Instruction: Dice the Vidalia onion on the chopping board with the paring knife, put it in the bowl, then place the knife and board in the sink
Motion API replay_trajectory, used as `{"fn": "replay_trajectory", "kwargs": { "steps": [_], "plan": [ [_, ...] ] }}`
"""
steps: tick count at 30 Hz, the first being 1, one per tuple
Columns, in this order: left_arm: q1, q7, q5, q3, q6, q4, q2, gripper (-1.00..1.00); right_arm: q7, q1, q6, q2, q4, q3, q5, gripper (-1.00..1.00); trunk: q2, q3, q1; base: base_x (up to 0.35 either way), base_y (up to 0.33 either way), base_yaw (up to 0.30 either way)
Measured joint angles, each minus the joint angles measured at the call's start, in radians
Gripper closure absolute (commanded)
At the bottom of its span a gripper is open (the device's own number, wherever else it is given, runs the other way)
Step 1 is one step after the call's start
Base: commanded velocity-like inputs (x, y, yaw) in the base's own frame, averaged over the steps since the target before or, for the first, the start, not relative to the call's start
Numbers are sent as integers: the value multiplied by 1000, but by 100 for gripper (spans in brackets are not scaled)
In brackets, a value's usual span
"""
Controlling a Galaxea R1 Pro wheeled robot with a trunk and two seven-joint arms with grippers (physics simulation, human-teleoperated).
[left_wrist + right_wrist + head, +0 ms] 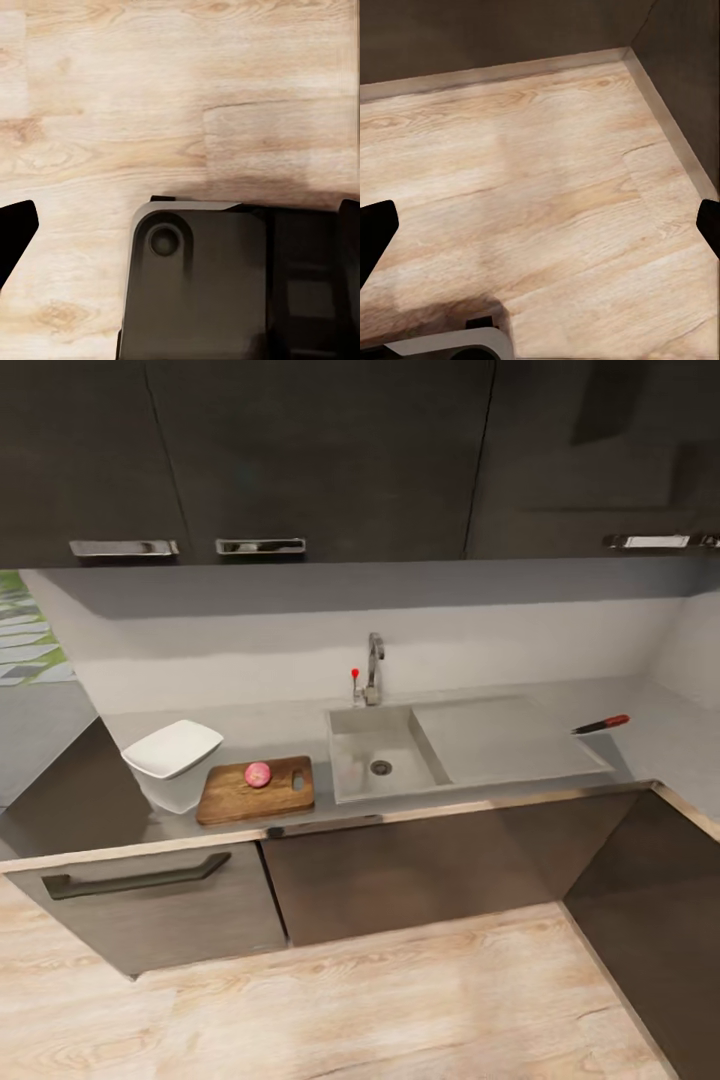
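Head view: no writing can be read anywhere. The Vidalia onion [258,774] sits whole on the chopping board [240,798], which lies on the tabletop [660,745] just right of the bowl [173,749] and left of the sink [380,760]. The paring knife [601,724] rests at the drainboard's far right edge. Each wrist view shows dark fingertips [15,232] [375,229] spread wide over wooden floor [547,187], both hands holding nothing.
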Motion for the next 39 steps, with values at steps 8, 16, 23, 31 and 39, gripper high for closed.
{"fn": "replay_trajectory", "kwargs": {
  "steps": [8,16,23,31,39],
  "plan": [
    [0,0,0,0,0,1,0,-100,0,0,0,0,0,0,0,-100,0,0,0,5,0,-277],
    [0,-1,-1,0,0,5,0,-100,0,0,0,0,0,0,0,-100,0,3,0,92,0,-276],
    [0,-1,-1,0,0,5,0,-100,1,0,-1,-1,-1,0,2,-100,0,8,0,100,0,-214],
    [0,-1,-1,0,0,8,0,-100,1,0,-3,-2,-3,0,4,-100,0,9,0,12,0,-22],
    [0,0,-1,0,0,17,-1,-100,0,0,-2,-1,-2,0,3,-100,0,9,0,0,0,0]
  ]
}}
